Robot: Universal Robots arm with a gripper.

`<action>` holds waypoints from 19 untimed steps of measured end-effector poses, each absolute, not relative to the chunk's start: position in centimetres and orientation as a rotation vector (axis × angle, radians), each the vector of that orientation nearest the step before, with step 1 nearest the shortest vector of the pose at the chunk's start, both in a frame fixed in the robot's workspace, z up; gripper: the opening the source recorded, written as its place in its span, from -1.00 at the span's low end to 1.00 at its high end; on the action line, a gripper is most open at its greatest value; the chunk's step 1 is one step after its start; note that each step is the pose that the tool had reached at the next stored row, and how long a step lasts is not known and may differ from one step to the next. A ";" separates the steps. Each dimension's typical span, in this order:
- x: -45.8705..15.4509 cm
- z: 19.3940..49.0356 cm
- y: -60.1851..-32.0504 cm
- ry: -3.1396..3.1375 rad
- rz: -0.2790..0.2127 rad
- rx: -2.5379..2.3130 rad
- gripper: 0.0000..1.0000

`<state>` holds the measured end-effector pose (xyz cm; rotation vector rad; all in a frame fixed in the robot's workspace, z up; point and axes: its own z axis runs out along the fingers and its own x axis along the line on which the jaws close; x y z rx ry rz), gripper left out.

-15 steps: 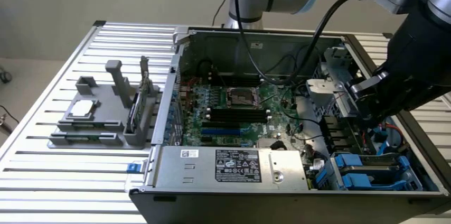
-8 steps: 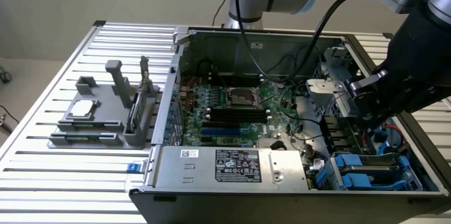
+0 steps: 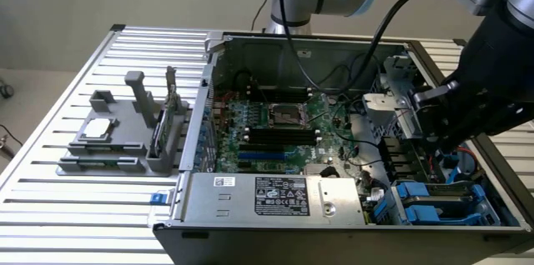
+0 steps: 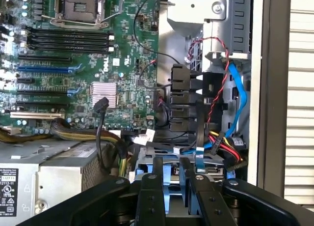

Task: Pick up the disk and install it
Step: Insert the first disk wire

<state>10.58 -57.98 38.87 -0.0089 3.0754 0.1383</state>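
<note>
The disk (image 4: 171, 194) shows as pale blue and grey plastic just under my gripper (image 4: 171, 179), down in the drive bay of the open computer case. The two black fingers (image 4: 157, 184) stand slightly apart with the blue frame showing in the gap; I cannot tell whether they touch it. In the exterior view the arm's black wrist (image 3: 492, 77) hangs over the case's near corner on the exterior view's right. Below it, blue carriers with a grey drive (image 3: 438, 202) sit in the bay.
A silver labelled power-supply box (image 3: 276, 196) fills the case's near side beside the bay. The green motherboard (image 3: 276, 121) lies behind it. Blue and red cables (image 4: 235, 98) hang close to the bay wall. A grey fixture (image 3: 125, 134) holding a small chip (image 3: 96, 129) stands on the slatted table.
</note>
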 end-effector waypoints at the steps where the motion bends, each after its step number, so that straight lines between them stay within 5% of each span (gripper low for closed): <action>1: 10.6 38.9 -58.0 3.075 0.138 0.007 -0.44; 19: 12.2 38.9 -58.0 3.068 0.133 0.143 -0.44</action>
